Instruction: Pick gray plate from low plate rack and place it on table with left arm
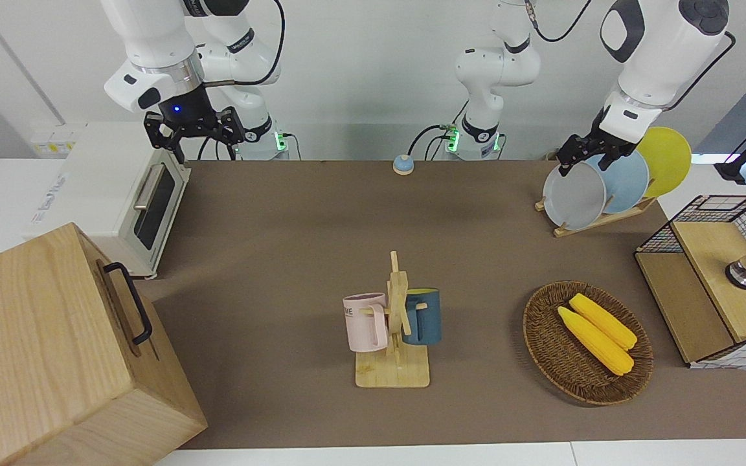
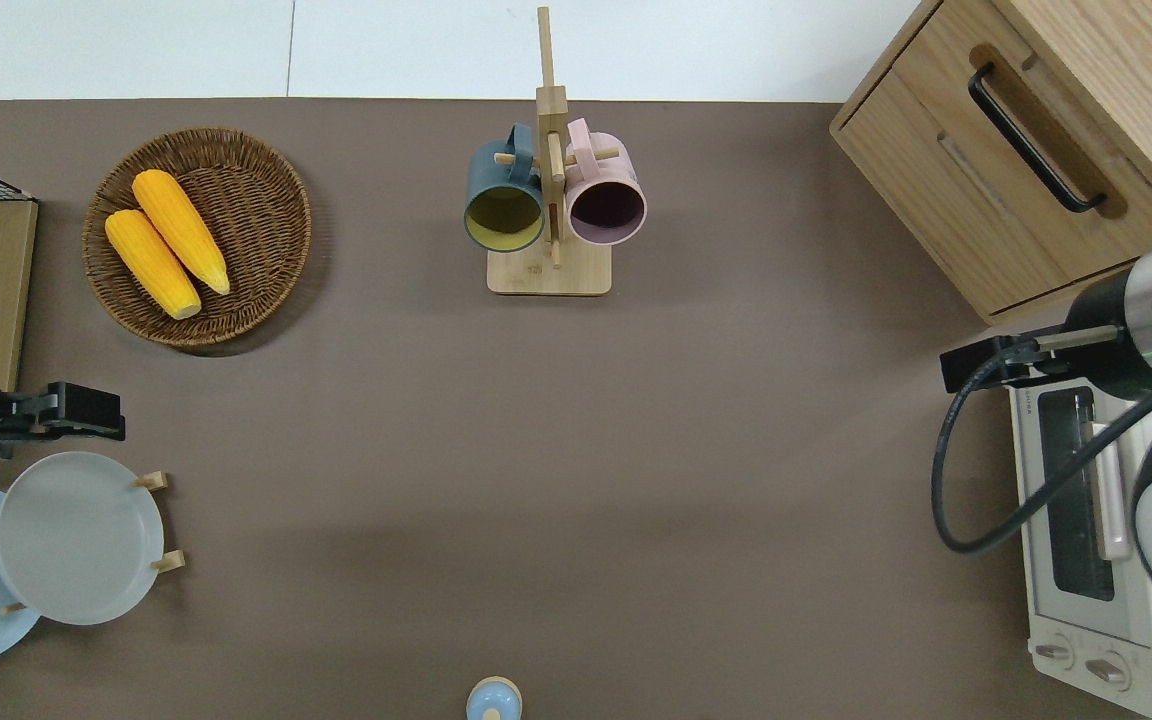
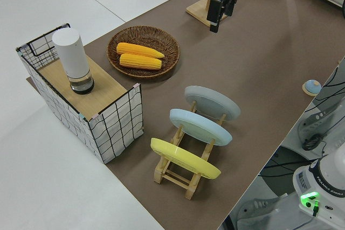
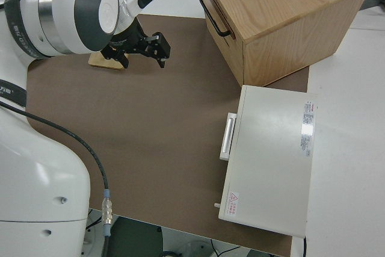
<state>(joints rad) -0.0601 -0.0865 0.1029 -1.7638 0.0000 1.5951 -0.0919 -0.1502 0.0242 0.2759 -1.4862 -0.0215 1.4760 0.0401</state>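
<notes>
At the left arm's end of the table (image 1: 295,220), close to the robots, the low plate rack (image 1: 596,222) holds three plates on edge between its pegs: the gray plate (image 1: 574,195) in the slot toward the middle of the table, the light blue plate (image 1: 629,181) next to it, the yellow plate (image 1: 667,158) outermost. In the overhead view the gray plate (image 2: 78,537) leans in the rack, overlapping the blue one, its rim seated between the wooden pegs. The left gripper (image 1: 570,157) hangs just above the gray plate's upper rim in the front view, while the overhead view puts the left gripper (image 2: 86,411) over the table just past the plate's farther edge. Its fingers are fully open and hold nothing, though whether they straddle the rim cannot be told. The task looks to be at its opening stage: the approach is nearly made, but the grasp, the lift out of the slot and the setting-down on the tabletop all remain. Farther out, a wicker basket (image 1: 544,336) with two ears of corn (image 1: 596,331) lies beside a wire-sided box, and a wooden mug stand (image 1: 394,336) carries a pink and a teal mug near mid-table. The right arm is parked, its gripper (image 1: 195,129) with fingers spread apart and empty.
</notes>
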